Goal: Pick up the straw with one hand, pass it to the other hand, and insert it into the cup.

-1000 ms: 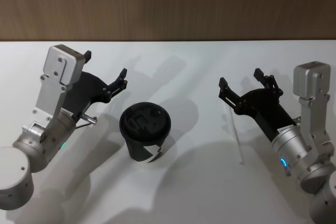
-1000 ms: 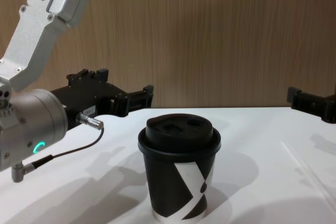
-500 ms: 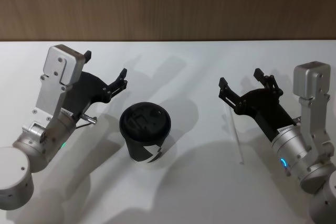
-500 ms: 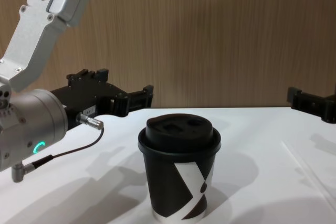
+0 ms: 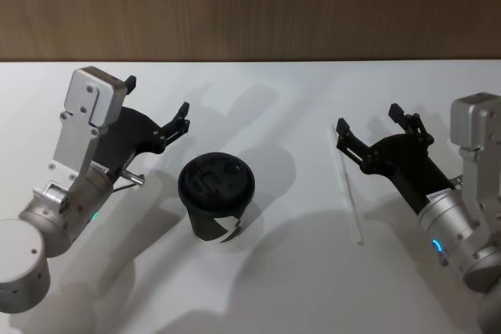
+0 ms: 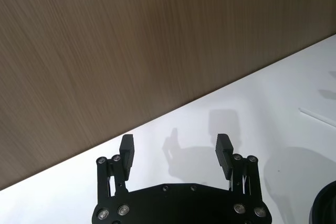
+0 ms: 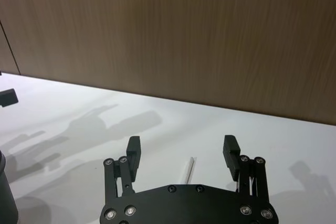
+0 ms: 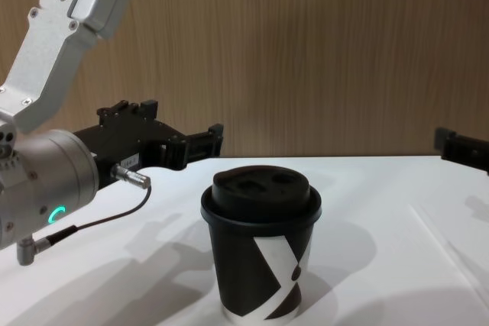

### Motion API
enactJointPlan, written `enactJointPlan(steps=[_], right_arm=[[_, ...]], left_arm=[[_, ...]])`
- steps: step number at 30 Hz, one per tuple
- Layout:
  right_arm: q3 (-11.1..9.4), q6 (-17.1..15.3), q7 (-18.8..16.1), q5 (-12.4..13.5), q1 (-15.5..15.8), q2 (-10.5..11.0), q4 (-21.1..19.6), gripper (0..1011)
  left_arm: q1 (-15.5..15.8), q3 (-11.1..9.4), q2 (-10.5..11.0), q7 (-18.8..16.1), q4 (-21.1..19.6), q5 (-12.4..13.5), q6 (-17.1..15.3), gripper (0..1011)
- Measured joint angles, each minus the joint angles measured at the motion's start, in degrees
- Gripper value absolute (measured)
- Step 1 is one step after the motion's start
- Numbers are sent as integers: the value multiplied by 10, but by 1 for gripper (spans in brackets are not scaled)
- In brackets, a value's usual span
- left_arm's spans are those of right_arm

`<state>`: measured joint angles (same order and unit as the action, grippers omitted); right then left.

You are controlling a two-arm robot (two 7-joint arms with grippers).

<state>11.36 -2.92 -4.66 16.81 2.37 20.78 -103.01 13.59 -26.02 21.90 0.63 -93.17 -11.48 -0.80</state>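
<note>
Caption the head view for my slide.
Open left claw and open right claw flank a lidded cup; a straw lies on the table.

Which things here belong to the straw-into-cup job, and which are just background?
Job: straw, lying flat; black paper cup, lidded; left claw, open; right claw, open, near the straw.
Not part of it: white table; wood-panel wall.

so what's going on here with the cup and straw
Nothing is held yet. The straw lies flat on the table, to the right of the cup, whose lid is on. The right tool hangs open by the straw's far end. The left tool is open too, on the cup's other side.
</note>
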Motion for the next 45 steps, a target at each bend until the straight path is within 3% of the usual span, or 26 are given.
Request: enactJointPlan(steps=[7,23,45], right_arm=[[-9,-21,0,3,14,6,-19,999],[-7,-127,29,7,33,-8,-63,999],[13,-235,66,-5,10,-43,-55,999]], left_arm=[[0,0,0,0,0,0,0,1001],[0,0,0,0,0,0,0,1001],[0,0,0,0,0,0,0,1001]])
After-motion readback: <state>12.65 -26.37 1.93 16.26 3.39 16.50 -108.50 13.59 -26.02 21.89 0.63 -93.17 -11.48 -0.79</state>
